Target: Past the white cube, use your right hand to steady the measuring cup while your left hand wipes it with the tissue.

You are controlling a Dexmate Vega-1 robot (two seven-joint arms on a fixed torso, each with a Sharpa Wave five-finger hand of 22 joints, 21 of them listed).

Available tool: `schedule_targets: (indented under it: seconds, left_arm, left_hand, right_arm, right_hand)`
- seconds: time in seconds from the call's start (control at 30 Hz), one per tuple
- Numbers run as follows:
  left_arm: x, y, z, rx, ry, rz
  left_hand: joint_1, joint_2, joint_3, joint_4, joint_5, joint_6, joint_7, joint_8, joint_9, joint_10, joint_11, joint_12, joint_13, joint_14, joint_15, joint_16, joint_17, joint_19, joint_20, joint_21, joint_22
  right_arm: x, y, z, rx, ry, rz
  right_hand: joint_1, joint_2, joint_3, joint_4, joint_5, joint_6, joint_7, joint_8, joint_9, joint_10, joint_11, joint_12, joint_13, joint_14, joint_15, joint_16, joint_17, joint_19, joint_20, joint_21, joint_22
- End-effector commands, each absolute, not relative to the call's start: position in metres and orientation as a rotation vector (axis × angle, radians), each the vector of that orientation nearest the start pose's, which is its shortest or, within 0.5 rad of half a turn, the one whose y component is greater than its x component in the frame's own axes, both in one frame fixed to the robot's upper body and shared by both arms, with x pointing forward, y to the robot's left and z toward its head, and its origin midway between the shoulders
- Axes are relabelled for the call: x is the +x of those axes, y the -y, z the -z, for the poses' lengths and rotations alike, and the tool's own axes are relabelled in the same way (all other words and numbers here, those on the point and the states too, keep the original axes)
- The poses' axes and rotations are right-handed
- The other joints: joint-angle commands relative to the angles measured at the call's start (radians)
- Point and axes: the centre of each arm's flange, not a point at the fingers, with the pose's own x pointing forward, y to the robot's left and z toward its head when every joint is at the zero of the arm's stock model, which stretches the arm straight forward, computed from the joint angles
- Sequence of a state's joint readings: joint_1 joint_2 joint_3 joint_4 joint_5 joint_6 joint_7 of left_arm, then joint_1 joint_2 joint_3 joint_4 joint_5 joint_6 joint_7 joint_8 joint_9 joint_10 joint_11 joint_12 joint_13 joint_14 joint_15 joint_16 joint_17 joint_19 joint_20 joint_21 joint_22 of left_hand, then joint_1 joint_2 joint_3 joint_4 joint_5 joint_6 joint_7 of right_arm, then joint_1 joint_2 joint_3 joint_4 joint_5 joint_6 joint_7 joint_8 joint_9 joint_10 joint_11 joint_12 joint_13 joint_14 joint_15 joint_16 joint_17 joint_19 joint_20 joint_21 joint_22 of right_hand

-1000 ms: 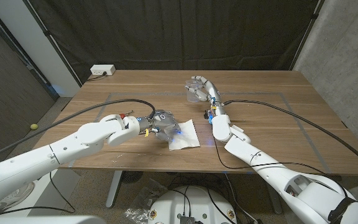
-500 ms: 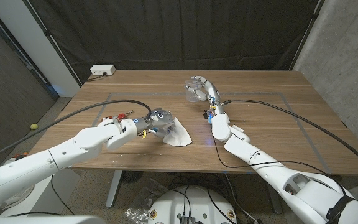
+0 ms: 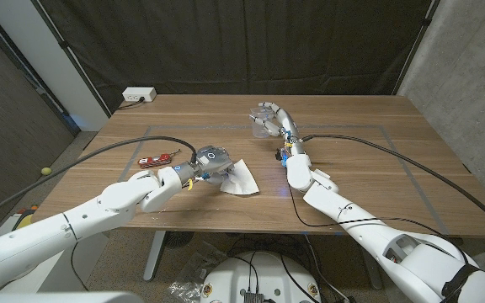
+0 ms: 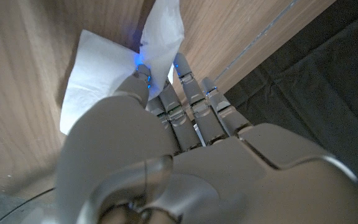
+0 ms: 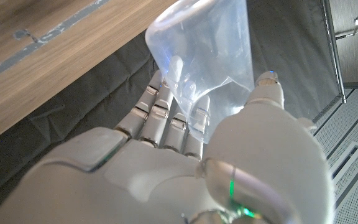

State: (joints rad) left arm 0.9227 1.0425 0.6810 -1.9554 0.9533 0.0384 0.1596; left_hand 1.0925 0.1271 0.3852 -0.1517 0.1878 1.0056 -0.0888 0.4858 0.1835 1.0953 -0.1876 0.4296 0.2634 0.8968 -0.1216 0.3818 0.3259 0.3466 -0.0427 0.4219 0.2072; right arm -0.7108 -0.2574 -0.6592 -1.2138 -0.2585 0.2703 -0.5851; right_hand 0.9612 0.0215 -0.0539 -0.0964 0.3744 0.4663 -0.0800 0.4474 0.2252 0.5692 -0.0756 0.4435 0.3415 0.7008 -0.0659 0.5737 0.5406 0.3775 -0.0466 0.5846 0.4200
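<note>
Since the earlier frames the left hand [image 3: 211, 162] has lifted the white paper tissue [image 3: 239, 178] off the wooden table [image 3: 369, 181]; one second ago the sheet lay spread flat, and it now hangs crumpled from the fingers with its lower edge touching the tabletop. A small red object [image 3: 155, 158], previously hidden by the left forearm, is now uncovered on the table's left part. The right hand [image 3: 269, 118] and the clear plastic measuring cup [image 3: 263, 124] have not shifted.

Edges and room: the tissue and left hand sit in the middle of the table's near half, well back from the near edge. The cup and right hand are toward the far edge, slightly right of centre, well apart from the tissue, with bare wood between them. Black cables [image 3: 369, 143] run across both sides of the tabletop. A white power strip [image 3: 139, 95] lies at the far left corner.

Writing: no legible label or marking on the cup, tissue or table.

Hands: in the left wrist view the left hand [image 4: 166, 118] pinches the tissue [image 4: 114, 74] between thumb and fingers. In the right wrist view the right hand [image 5: 185, 149] grasps the cup [image 5: 204, 53], fingers on one side, thumb on the other.
</note>
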Motion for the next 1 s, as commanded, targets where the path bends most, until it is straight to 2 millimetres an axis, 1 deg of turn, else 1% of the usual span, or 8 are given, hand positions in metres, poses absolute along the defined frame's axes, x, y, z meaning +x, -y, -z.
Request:
schedule_targets:
  seconds: [0.03, 0.33, 0.47, 0.63, 0.8, 0.83, 0.87, 1.0]
  left_arm:
    - [0.526, -0.215, 0.039, 1.65, 1.002, -0.199]
    - [0.524, -0.229, 0.032, 1.395, 1.046, -0.404]
    - [0.524, -0.234, 0.03, 1.291, 1.066, -0.457]
    - [0.524, -0.236, 0.029, 1.213, 1.097, -0.488]
    - [0.526, -0.236, 0.028, 1.116, 1.104, -0.484]
    - [0.527, -0.236, 0.026, 1.074, 1.101, -0.478]
    - [0.527, -0.236, 0.026, 1.072, 1.101, -0.477]
    - [0.533, -0.233, 0.021, 0.974, 1.095, -0.465]
  left_hand:
    - [0.016, 0.001, 0.003, -0.004, -0.003, 0.025, 0.03, 0.001, 0.006, 0.021, -0.007, 0.018, 0.014, 0.02, -0.115, 0.012, 0.013, 0.007, 0.003, 0.009, 0.006]
    - [0.035, 0.001, -0.002, -0.003, -0.002, 0.033, 0.039, -0.006, 0.007, 0.041, -0.008, 0.056, 0.044, 0.033, -0.115, 0.015, 0.033, 0.011, 0.004, 0.017, 0.008]
    - [0.04, 0.001, -0.003, -0.002, -0.002, 0.036, 0.039, -0.008, 0.008, 0.043, -0.009, 0.068, 0.055, 0.035, -0.114, 0.013, 0.038, 0.016, 0.002, 0.022, 0.009]
    - [0.043, 0.001, -0.004, 0.001, -0.002, 0.041, 0.04, -0.01, 0.008, 0.042, -0.01, 0.079, 0.067, 0.041, -0.113, 0.013, 0.044, 0.022, 0.001, 0.027, 0.01]
    - [0.049, -0.001, -0.006, 0.002, -0.002, 0.043, 0.042, -0.014, 0.009, 0.042, -0.01, 0.093, 0.08, 0.044, -0.114, 0.01, 0.05, 0.032, -0.002, 0.034, 0.011]
    - [0.05, -0.002, -0.007, 0.002, -0.002, 0.044, 0.043, -0.015, 0.009, 0.042, -0.01, 0.096, 0.083, 0.045, -0.114, 0.009, 0.052, 0.032, -0.001, 0.035, 0.011]
    - [0.048, -0.001, -0.007, 0.004, -0.002, 0.043, 0.042, -0.016, 0.009, 0.041, -0.01, 0.098, 0.085, 0.044, -0.112, 0.008, 0.052, 0.031, 0.0, 0.035, 0.011]
    - [0.052, -0.002, -0.009, 0.006, -0.001, 0.044, 0.045, -0.02, 0.009, 0.037, -0.011, 0.108, 0.097, 0.047, -0.112, 0.004, 0.057, 0.03, 0.001, 0.039, 0.012]
  right_arm:
    - [0.64, 0.101, 0.022, -0.512, 0.884, 0.054]
    - [0.641, 0.107, 0.025, -0.421, 0.86, 0.017]
    - [0.641, 0.11, 0.026, -0.381, 0.856, -0.008]
    - [0.641, 0.112, 0.026, -0.312, 0.854, -0.05]
    - [0.64, 0.112, 0.027, -0.257, 0.854, -0.096]
    - [0.639, 0.111, 0.027, -0.23, 0.854, -0.117]
    - [0.639, 0.111, 0.027, -0.229, 0.855, -0.119]
    - [0.635, 0.108, 0.028, -0.186, 0.863, -0.173]
  right_hand:
    - [0.008, 0.004, -0.01, -0.002, -0.002, 0.006, 0.0, 0.008, 0.005, 0.01, -0.004, -0.002, 0.004, 0.012, -0.166, -0.003, 0.003, -0.002, -0.084, 0.006, 0.002]
    - [0.011, 0.008, -0.015, -0.001, -0.001, 0.01, -0.001, 0.009, 0.005, 0.017, -0.004, -0.002, 0.007, 0.017, -0.167, -0.003, 0.006, 0.0, -0.087, 0.012, 0.002]
    - [0.013, 0.009, -0.016, -0.001, -0.001, 0.012, 0.003, 0.009, 0.005, 0.02, -0.002, -0.002, 0.008, 0.019, -0.167, -0.003, 0.008, 0.0, -0.085, 0.014, 0.002]
    - [0.015, 0.011, -0.018, 0.0, -0.001, 0.015, 0.003, 0.011, 0.005, 0.024, -0.002, -0.002, 0.009, 0.022, -0.167, -0.002, 0.01, 0.001, -0.085, 0.017, 0.002]
    - [0.017, 0.013, -0.021, 0.0, -0.001, 0.019, 0.004, 0.013, 0.006, 0.03, -0.001, -0.002, 0.01, 0.027, -0.166, 0.0, 0.013, 0.003, -0.084, 0.021, 0.002]
    - [0.017, 0.013, -0.021, 0.0, -0.001, 0.02, 0.004, 0.013, 0.006, 0.03, -0.001, -0.002, 0.01, 0.027, -0.167, 0.001, 0.013, 0.003, -0.084, 0.021, 0.002]
    - [0.018, 0.013, -0.021, 0.0, -0.001, 0.021, 0.004, 0.014, 0.006, 0.032, 0.001, -0.001, 0.01, 0.027, -0.167, 0.001, 0.013, 0.002, -0.084, 0.021, 0.002]
    - [0.018, 0.013, -0.024, 0.001, -0.001, 0.025, 0.005, 0.016, 0.007, 0.035, 0.0, -0.002, 0.011, 0.029, -0.166, 0.001, 0.015, 0.004, -0.085, 0.024, 0.002]
